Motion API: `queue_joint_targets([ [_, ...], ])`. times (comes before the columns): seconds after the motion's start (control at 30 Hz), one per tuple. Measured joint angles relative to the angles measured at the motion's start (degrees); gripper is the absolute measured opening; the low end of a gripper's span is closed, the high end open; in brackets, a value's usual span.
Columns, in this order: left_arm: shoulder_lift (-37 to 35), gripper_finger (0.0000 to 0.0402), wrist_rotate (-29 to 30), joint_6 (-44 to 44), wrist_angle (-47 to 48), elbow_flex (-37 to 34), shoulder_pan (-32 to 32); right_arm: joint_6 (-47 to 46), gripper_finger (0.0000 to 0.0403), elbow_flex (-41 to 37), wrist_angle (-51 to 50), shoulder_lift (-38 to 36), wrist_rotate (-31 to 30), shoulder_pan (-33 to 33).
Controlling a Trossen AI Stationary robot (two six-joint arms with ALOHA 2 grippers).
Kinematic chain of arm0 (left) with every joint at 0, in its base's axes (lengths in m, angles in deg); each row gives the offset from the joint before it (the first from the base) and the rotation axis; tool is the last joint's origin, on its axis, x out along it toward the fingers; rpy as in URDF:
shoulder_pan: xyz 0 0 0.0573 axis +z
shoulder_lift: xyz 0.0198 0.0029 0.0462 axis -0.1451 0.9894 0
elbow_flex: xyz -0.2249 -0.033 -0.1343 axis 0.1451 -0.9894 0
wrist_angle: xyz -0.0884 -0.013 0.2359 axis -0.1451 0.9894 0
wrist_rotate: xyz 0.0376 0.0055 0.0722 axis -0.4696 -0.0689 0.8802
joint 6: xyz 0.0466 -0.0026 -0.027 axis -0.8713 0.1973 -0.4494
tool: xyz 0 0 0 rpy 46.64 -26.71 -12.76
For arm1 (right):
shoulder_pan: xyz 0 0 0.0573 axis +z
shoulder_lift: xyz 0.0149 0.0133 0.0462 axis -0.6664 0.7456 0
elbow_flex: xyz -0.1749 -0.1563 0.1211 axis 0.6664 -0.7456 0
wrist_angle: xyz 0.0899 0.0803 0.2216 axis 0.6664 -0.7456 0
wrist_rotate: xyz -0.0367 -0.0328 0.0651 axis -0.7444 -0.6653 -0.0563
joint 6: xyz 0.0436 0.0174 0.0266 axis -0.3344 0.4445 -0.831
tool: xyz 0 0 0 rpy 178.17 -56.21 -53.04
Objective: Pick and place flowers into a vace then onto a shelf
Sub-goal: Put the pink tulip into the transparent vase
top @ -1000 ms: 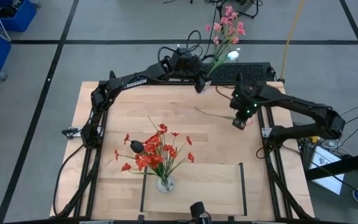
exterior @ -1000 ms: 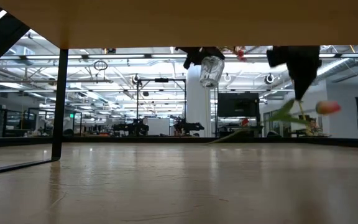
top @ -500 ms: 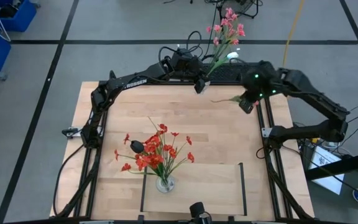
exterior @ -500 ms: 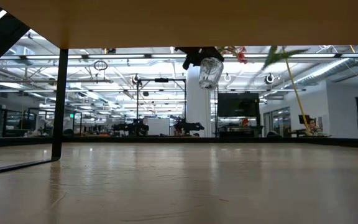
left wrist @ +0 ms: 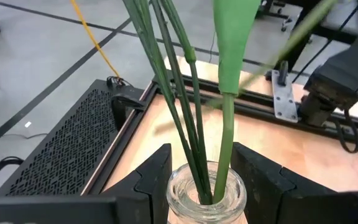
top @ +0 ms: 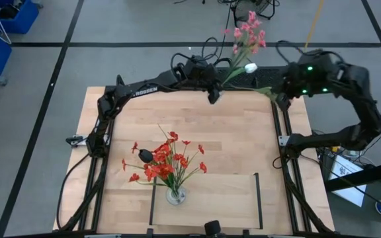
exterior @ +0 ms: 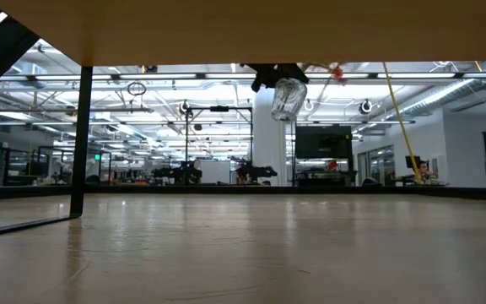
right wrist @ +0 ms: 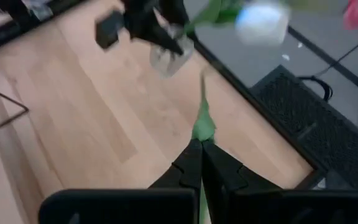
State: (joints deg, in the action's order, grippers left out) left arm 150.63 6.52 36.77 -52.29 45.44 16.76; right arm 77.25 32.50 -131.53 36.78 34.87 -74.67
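2 tools [left wrist: 194,180] [right wrist: 201,163] work: left grips a clear vase [top: 215,94] of pink sprays [top: 247,30]; right clenches a green stem [right wrist: 202,127], its bud seemingly hidden.

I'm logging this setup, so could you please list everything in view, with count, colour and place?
Table: one, light wood, under both arms.
Shelf: one, light wood with black rails, table's near edge.
Red flowers: one bunch, in a clear vase on the shelf.
Pink flowers: one bunch with a white bud, in a clear held vase above the table's far edge.
Stem: one, green, in the right tool.
Mat: one, black, beyond the far edge.
Left tool: shut on the held vase.
Right tool: shut on the stem.
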Motion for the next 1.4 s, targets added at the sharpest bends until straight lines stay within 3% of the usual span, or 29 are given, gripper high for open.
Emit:
queue_joint_targets([
  [0.3,0.0,0.0150,2.3,-3.4,0.2,0.0,-3.1,-1.3,0.0000,7.9,1.7,1.7,2.0,0.0],
  [0.43,0.0,0.0150,3.8,-3.9,0.1,0.0,-4.4,-1.3,0.0000,8.3,1.6,3.4,5.0,0.0],
  [0.67,0.0,0.0150,6.3,-4.3,0.1,0.0,-5.9,2.2,0.0000,8.3,-4.4,6.6,4.9,0.0],
  [1.0,0.0,0.0150,6.4,-4.3,0.1,0.0,-6.2,4.4,0.0000,8.3,-1.4,7.6,7.0,0.0],
  [1.27,0.0,0.0150,8.4,-6.0,0.2,0.0,-6.2,-0.9,0.0000,10.1,2.1,7.3,20.2,0.0],
  [1.4,0.0,0.0150,10.3,-7.9,0.2,0.0,-6.2,-3.4,0.0000,13.2,3.5,7.3,21.9,0.0],
])
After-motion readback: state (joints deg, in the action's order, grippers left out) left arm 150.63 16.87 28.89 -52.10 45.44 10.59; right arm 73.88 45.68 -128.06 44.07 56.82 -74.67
